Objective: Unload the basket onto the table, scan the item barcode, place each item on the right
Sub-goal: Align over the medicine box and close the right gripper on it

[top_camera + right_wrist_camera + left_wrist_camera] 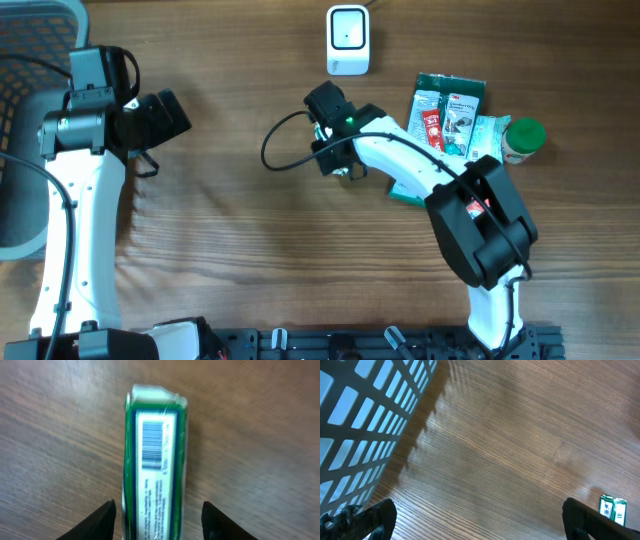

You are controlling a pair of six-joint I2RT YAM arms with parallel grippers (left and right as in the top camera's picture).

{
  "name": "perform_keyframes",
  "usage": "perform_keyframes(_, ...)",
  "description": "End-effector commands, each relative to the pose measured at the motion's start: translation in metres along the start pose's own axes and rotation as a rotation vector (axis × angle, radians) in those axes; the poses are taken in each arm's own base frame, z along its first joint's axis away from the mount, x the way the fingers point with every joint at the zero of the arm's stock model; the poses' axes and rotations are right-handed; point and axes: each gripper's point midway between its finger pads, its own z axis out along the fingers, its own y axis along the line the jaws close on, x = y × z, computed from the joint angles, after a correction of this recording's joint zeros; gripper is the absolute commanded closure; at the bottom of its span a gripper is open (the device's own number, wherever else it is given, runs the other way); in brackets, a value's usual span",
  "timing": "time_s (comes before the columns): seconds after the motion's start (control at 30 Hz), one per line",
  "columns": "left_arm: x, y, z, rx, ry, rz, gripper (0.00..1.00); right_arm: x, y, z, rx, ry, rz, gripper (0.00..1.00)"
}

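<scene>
ok so our take on this step: the barcode (152,445) needs to end up facing the window of the white scanner (348,40) at the far edge of the table (260,435), so we'd keep the hold on the long edges of the green packet (155,460), well off the printed end, then turn it square to the window and hold it steady for a beat. Right now the packet runs lengthwise straight out between the fingers of the right gripper (160,520), barcode end furthest from the claw, label side facing the wrist cam. The claw is roughly half open and straddles it. A sliver of table shows on each side at the tips, so we can tell it's not clamped. From overhead all this sits mid-table, near the scanner.
</scene>
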Motion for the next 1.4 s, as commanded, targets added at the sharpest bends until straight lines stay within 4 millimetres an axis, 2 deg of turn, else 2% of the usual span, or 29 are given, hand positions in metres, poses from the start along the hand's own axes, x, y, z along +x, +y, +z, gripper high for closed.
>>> perform_keyframes(0.0, -0.004, -0.001, -0.001, 0.006, -0.009, -0.006, 0.00, -0.032, -0.005, -0.030, 0.009, -0.100, -0.004, 0.44)
perform_keyframes(0.03, -0.004, -0.001, -0.001, 0.006, -0.009, -0.006, 0.00, -0.034, -0.006, -0.033, 0.009, -0.108, -0.002, 0.45)
perform_keyframes(0.17, -0.004, -0.001, -0.001, 0.006, -0.009, -0.006, 0.00, -0.030, -0.008, -0.035, 0.013, -0.094, -0.001, 0.60)
perform_keyframes(0.27, -0.004, -0.001, -0.001, 0.006, -0.009, -0.006, 0.00, -0.027, -0.016, -0.032, 0.044, -0.083, 0.015, 0.74)
perform_keyframes(0.4, -0.004, -0.001, -0.001, 0.006, -0.009, -0.006, 0.00, -0.025, -0.028, -0.029, 0.050, -0.075, 0.049, 0.81)
perform_keyframes(0.53, -0.004, -0.001, -0.001, 0.006, -0.009, -0.006, 0.00, -0.014, -0.028, -0.023, 0.050, -0.049, 0.055, 0.82)
perform_keyframes(0.7, -0.004, -0.001, -0.001, 0.006, -0.009, -0.006, 0.00, -0.011, -0.026, -0.018, 0.035, -0.048, 0.056, 0.83)
perform_keyframes(0.9, -0.004, -0.001, -0.001, 0.006, -0.009, -0.006, 0.00, -0.019, -0.015, -0.019, -0.034, -0.072, 0.053, 0.88)
perform_keyframes(1.0, -0.004, -0.001, -0.001, 0.006, -0.009, -0.006, 0.00, -0.021, -0.013, -0.021, -0.041, -0.079, 0.052, 0.96)
perform_keyframes(1.23, -0.004, -0.001, -0.001, 0.006, -0.009, -0.006, 0.00, -0.025, -0.013, -0.023, -0.042, -0.089, 0.048, 0.96)
perform_keyframes(1.37, -0.004, -0.001, -0.001, 0.006, -0.009, -0.006, 0.00, -0.039, -0.012, -0.039, -0.047, -0.126, 0.046, 0.96)
